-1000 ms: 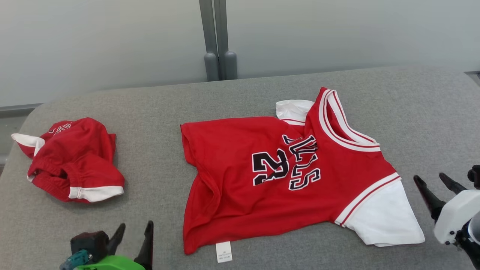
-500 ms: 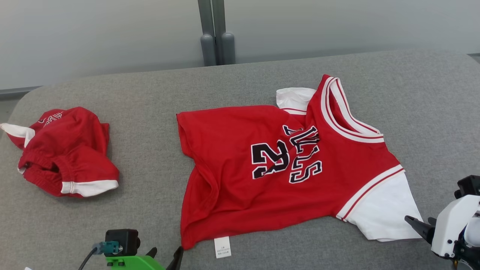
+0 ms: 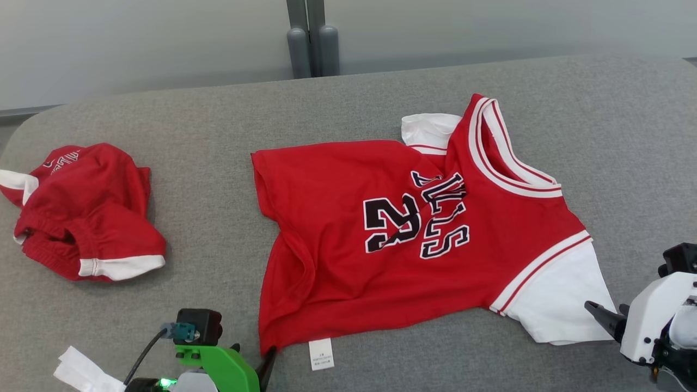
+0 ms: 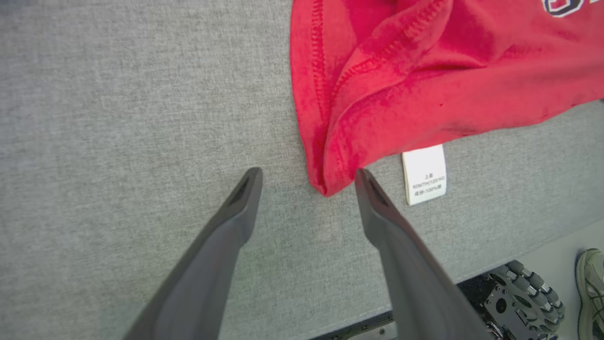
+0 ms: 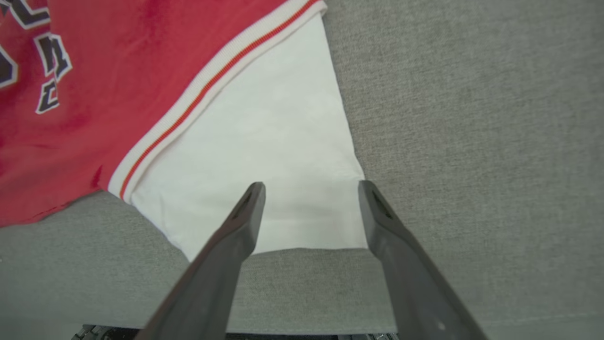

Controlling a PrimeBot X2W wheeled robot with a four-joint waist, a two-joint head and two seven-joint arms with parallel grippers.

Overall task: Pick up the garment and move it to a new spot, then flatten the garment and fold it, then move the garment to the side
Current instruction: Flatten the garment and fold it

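Two red garments on a gray counter (image 3: 207, 163). Well left of the jersey (image 3: 348, 218), apart from it: crumpled shorts (image 3: 81, 218), red with white trim.

At the jersey's near-left hem corner: left fingers (image 3: 267, 362), spread wide, holding nothing. From the left wrist, that hem corner (image 4: 325, 184) poking in between the two fingers (image 4: 236, 212), with the right-hand tip just at the cloth's edge; contact there impossible to tell.

Mid-counter, front up and mostly flat: the jersey itself, hem to the left, striped collar (image 3: 506, 169) to the right. Rumpled into folds along the hem side. Across the chest, black number and letters outlined in white. Poking out from under the jersey's near edge, just right of the hem corner: a white label (image 3: 320, 354), flat on the counter.

On the jersey's far side, beside the collar: one white sleeve (image 3: 427, 130), partly tucked under. At the jersey's near-right end: the other white sleeve (image 3: 555, 299), laid out flat.

At the corner of that sleeve's cuff: right fingers (image 3: 599, 316), spread wide, holding nothing. From the right wrist, fingers (image 5: 236, 226) straddling the cuff end of the sleeve (image 5: 264, 156), left-hand tip over white cloth, right-hand tip at the cuff's corner; contact impossible to tell.
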